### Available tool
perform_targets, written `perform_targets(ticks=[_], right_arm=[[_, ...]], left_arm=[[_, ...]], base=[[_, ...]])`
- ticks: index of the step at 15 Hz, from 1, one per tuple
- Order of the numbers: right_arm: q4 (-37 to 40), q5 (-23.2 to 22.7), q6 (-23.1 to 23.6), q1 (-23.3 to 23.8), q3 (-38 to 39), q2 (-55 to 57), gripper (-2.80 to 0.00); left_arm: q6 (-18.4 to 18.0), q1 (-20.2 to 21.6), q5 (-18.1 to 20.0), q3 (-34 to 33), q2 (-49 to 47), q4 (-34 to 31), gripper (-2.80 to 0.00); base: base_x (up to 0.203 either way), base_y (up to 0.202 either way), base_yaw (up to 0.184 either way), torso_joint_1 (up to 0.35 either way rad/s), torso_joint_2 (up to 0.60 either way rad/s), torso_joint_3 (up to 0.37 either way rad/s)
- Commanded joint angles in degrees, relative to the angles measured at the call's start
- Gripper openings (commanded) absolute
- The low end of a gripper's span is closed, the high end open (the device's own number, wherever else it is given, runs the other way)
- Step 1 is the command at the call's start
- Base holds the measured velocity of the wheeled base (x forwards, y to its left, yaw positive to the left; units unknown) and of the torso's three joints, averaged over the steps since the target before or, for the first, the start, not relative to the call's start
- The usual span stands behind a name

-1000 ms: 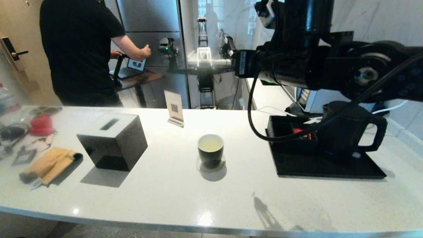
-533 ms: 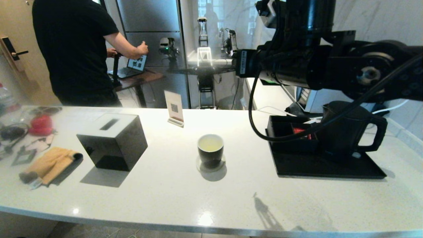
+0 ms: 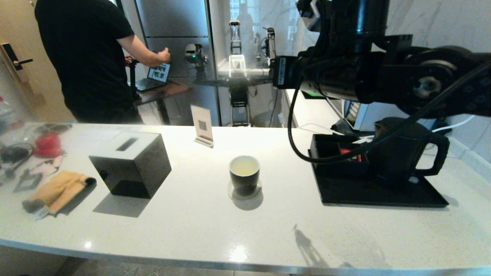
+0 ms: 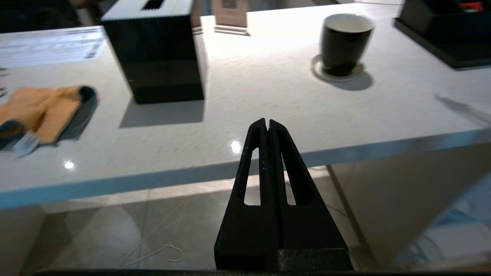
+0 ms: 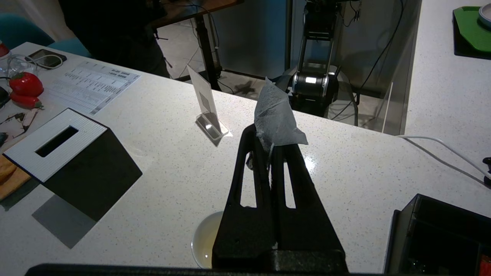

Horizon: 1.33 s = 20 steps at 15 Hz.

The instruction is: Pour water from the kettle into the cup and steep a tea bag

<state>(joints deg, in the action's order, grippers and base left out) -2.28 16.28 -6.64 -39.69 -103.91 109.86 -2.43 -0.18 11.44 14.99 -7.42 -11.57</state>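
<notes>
Above the worktop's (image 4: 268,99) front edge, left end effector (image 4: 267,124) pressed shut on nothing. Further in, at mid-worktop: cup (image 3: 244,173), glossy black outside, white inside, on a round pale coaster (image 3: 244,193), holding pale yellowish water (image 3: 244,166). High above it, right end effector (image 5: 268,147) clamped on a crumpled pale grey tea bag (image 5: 277,119). Off to the right, matte black kettle (image 3: 402,151) with loop handle on a black tray (image 3: 379,193). Far left, black box (image 3: 130,163) with slotted top.
</notes>
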Motion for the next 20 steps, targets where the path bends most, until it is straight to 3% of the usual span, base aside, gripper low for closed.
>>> perform_targets(ticks=[1,6,9,15,20], right_arm=[[-0.01,0.07,-0.04,-0.03,-0.06,-0.01,-2.80],[-0.20,-0.02,1.12,-0.03,-0.59,-0.26,-2.80],[-2.73,0.07,1.10,-0.03,-0.59,-0.53,-2.80],[-3.43,0.25,1.19,-0.03,-0.59,-0.61,-2.80],[-4.31,0.25,1.19,-0.03,-0.59,-0.35,-2.80]], left_arm=[[0.08,0.01,2.13,4.11,-10.42,0.94,-2.80],[1.46,-0.24,9.90,13.79,-31.22,10.12,-2.80],[3.70,-4.96,13.68,20.50,-43.54,16.22,-2.80],[6.78,-17.30,14.56,29.09,-64.02,29.87,-2.80],[7.00,-24.06,14.50,33.81,-76.04,38.18,-2.80]], base=[[0.000,0.000,0.000,0.000,0.00,0.000],[0.000,0.000,0.000,0.000,0.00,0.000],[0.000,0.000,0.000,0.000,0.00,0.000],[0.000,0.000,0.000,0.000,0.00,0.000],[0.000,0.000,0.000,0.000,0.00,0.000]])
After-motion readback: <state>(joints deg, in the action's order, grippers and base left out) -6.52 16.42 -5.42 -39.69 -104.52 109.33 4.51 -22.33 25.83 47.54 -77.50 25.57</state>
